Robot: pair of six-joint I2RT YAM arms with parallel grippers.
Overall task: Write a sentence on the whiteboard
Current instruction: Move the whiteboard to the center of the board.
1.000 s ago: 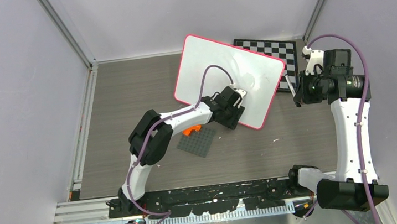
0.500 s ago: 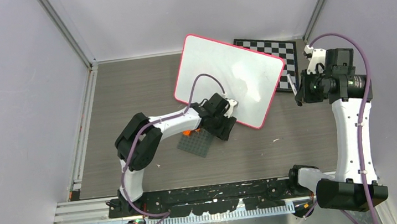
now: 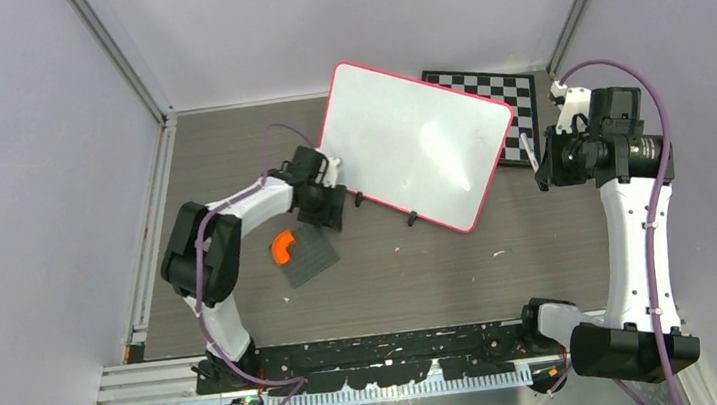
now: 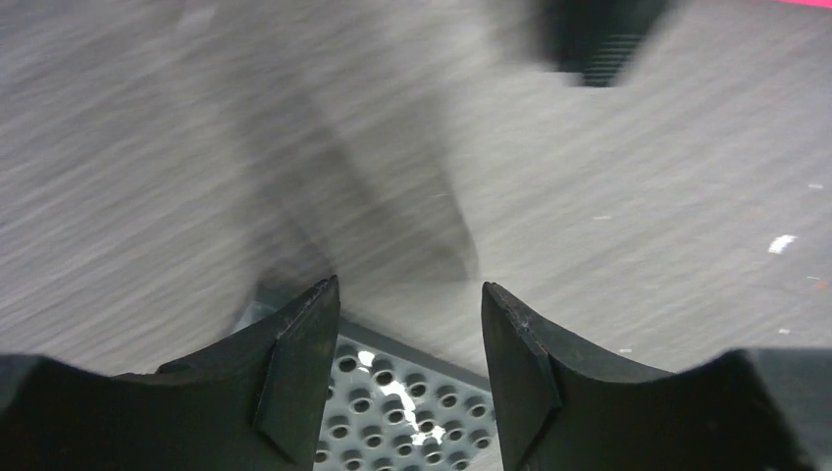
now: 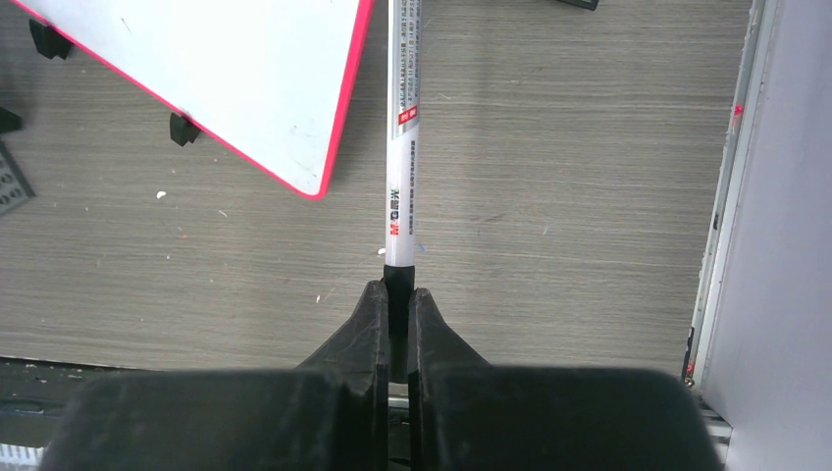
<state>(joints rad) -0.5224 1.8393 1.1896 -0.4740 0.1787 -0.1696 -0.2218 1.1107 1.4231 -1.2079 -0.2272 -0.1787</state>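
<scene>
The whiteboard (image 3: 418,141) lies tilted at the table's middle back, and its white face shows no sentence. Its near corner and two black feet show in the right wrist view (image 5: 226,69). My left gripper (image 3: 327,206) is open and empty by the board's left corner. In the left wrist view (image 4: 407,304) it hangs over the dark grey studded plate (image 4: 412,392). My right gripper (image 3: 539,175) is to the right of the board and off it. It is shut (image 5: 397,294) on the black end of a white marker (image 5: 400,147), which points toward the board's right edge.
A black-and-white chessboard (image 3: 502,97) lies behind the board's right end. The grey studded plate (image 3: 305,258) with an orange piece (image 3: 283,247) beside it lies left of centre. Grey walls and metal rails close in the table on three sides.
My left arm has swung left, from the board's near edge to its left corner. The grey plate and orange piece have shifted left. The right arm has barely moved.
</scene>
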